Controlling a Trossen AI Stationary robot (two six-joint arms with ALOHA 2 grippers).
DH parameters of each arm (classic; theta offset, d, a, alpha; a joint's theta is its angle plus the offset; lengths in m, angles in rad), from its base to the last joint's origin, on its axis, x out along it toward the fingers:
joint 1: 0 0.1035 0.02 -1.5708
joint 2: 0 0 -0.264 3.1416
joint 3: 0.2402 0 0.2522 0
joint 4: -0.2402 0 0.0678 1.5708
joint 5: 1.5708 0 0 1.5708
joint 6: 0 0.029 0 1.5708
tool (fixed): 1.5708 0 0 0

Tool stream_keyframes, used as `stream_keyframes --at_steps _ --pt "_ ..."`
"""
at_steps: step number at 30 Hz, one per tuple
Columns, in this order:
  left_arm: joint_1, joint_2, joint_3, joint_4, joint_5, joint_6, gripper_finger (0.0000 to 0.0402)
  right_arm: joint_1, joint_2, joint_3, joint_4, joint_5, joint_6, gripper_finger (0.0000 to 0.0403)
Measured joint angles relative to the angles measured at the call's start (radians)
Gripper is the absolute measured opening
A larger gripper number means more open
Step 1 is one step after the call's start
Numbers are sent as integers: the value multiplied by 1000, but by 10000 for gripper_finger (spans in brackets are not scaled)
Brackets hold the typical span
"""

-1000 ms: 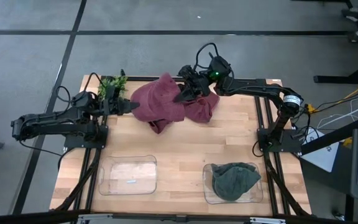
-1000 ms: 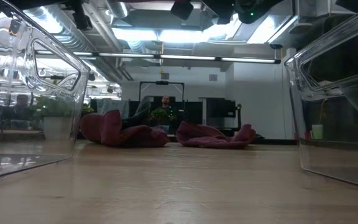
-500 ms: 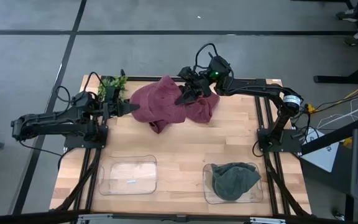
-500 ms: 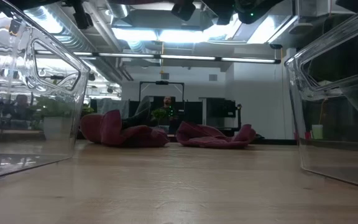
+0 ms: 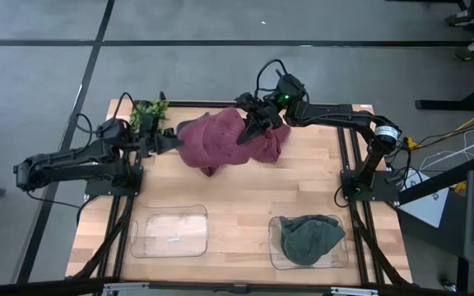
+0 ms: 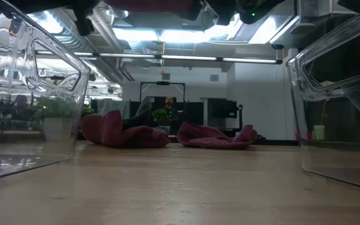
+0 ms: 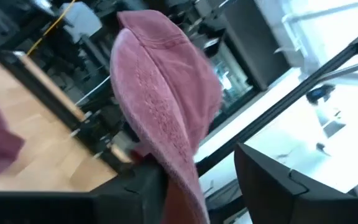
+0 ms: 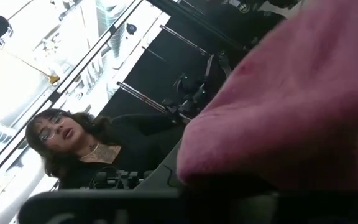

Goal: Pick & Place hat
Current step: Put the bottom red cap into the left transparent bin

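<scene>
A maroon hat (image 5: 216,138) hangs in the air over the table's far middle, and also shows at the top of the low view (image 6: 149,5). My right gripper (image 5: 250,130) is shut on its right part. My left gripper (image 5: 174,141) stands open at the hat's left edge. In the left wrist view the hat's edge (image 7: 185,180) hangs down between the two spread fingers (image 7: 146,186). A grey-green hat (image 5: 311,237) lies in the right clear bin (image 5: 275,256). My right gripper holds the maroon hat by cloth on its right part (image 8: 247,155), coming level from the table's right; a dark finger shows on top of the cloth. The hat is lifted clear and droops toward the left. My left gripper: I cannot tell whether its open fingers touch the hat's edge.
Two more maroon cloth heaps (image 6: 114,132) (image 6: 217,135) lie on the table's far part below the held hat. An empty clear bin (image 5: 169,233) stands near the front left. A small green plant (image 5: 149,115) sits at the far left. A person (image 8: 73,143) sits beyond the table.
My left gripper has opened around the hat's left edge and rolled a little. The hat's left part has drawn in toward my right gripper, and its cloth now dips into the top of the low view. My right gripper has rolled slightly and stays shut.
</scene>
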Motion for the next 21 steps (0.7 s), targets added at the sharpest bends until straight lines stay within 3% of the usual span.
stream_keyframes --at_steps 8,13,17,21 --pt "130 0 0 -147 64 198 189 45 0 0 0 -7 1 21" --pt "216 1 0 -147 57 265 189 75 0 0 -2 -8 -32 23" --pt "239 9 0 -98 105 224 188 89 0 0 -75 -2 -147 20" --pt "210 49 0 -15 140 223 184 124 0 0 -268 1 -324 22"
